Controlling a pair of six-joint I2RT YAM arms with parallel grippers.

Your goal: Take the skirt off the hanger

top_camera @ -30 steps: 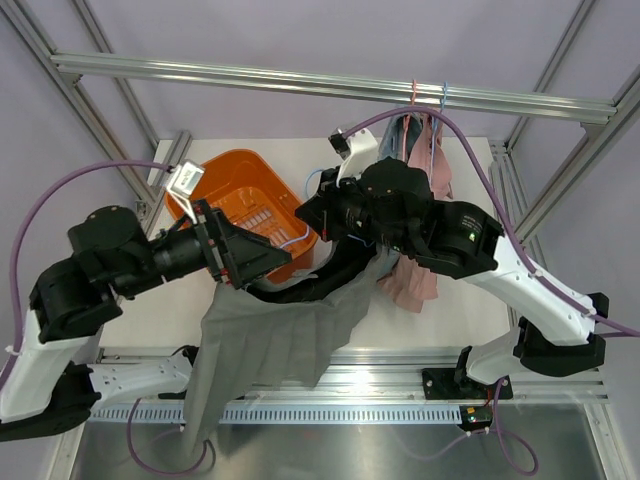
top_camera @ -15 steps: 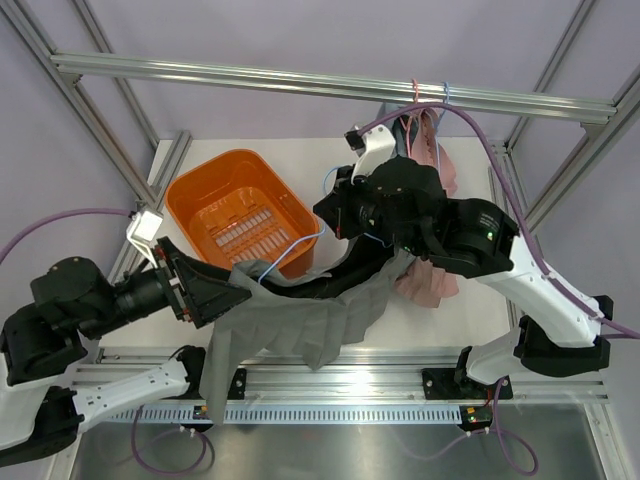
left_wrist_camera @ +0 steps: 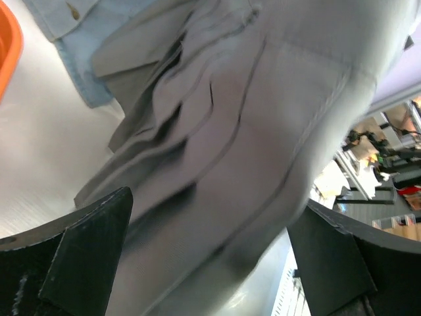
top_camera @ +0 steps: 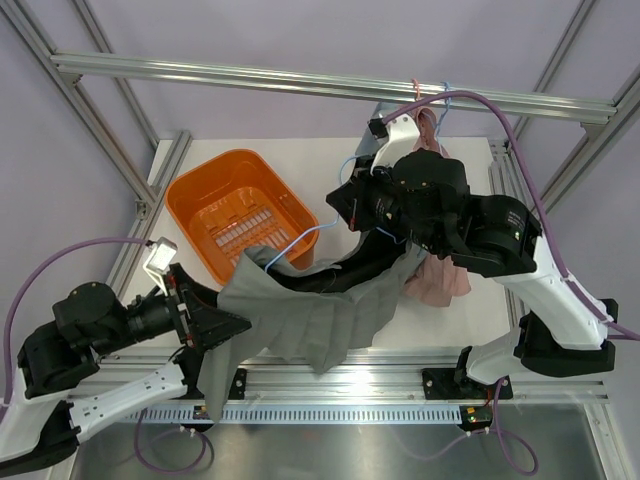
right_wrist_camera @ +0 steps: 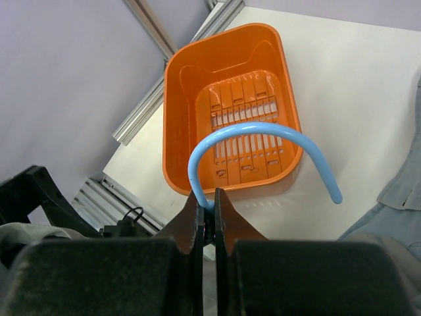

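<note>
Just beyond your right tool [right_wrist_camera: 210, 201] sits an orange plastic basket with a slotted floor [right_wrist_camera: 187, 85], on the white desk [right_wrist_camera: 342, 85]. A pink cloth [top_camera: 440, 282] hangs close behind that arm. The right tool is clamped on the foot of a light-blue curved hanger hook [right_wrist_camera: 256, 128], forearm pointing left over the desk. The grey pleated skirt [left_wrist_camera: 250, 131], soft and folded, runs from under that arm down between the wide-apart fingers of your left tool [left_wrist_camera: 210, 237], whose arm lies folded low at the desk's near edge.
</note>
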